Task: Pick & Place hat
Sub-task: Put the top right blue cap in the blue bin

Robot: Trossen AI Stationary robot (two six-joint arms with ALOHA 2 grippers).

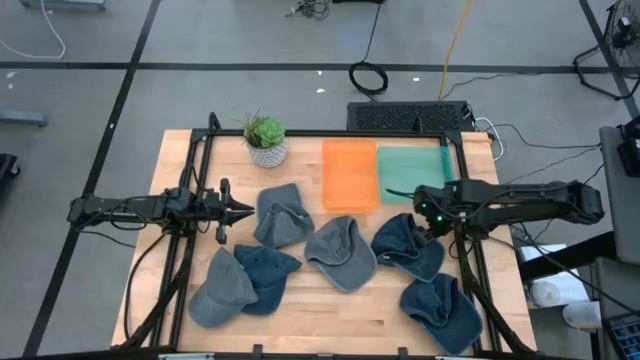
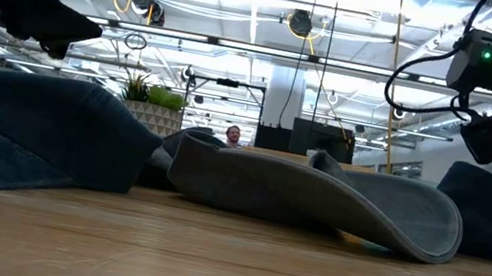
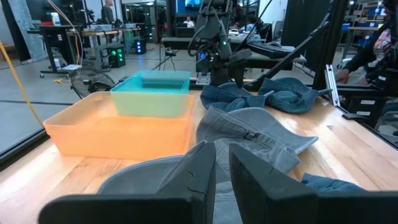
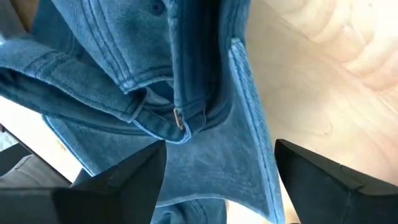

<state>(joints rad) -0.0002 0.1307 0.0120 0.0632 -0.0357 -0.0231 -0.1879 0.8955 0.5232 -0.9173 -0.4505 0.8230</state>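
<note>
At the near edge of the wooden table (image 1: 300,300), a dark blue cap (image 1: 441,312) lies at the right and a grey cap (image 1: 222,290) at the left, the latter overlapping a second dark blue cap (image 1: 266,274) beside it. Farther in, a grey cap (image 1: 341,252) sits centrally, with a blue-grey cap (image 1: 282,214) to its left. The right gripper (image 1: 428,232) hangs directly above a dark blue denim cap (image 4: 186,93) at the right of the row, fingers (image 4: 118,180) spread wide to either side of the cap's brim edge, grasping nothing. The left gripper (image 1: 244,211) hovers just left of the blue-grey cap, fingers (image 3: 199,168) nearly closed with a narrow gap and nothing between them. Beyond the caps, an orange bin (image 1: 350,175) and a teal bin (image 1: 413,173) stand side by side, touching. A small potted succulent (image 1: 265,139) stands toward the far left corner.
</note>
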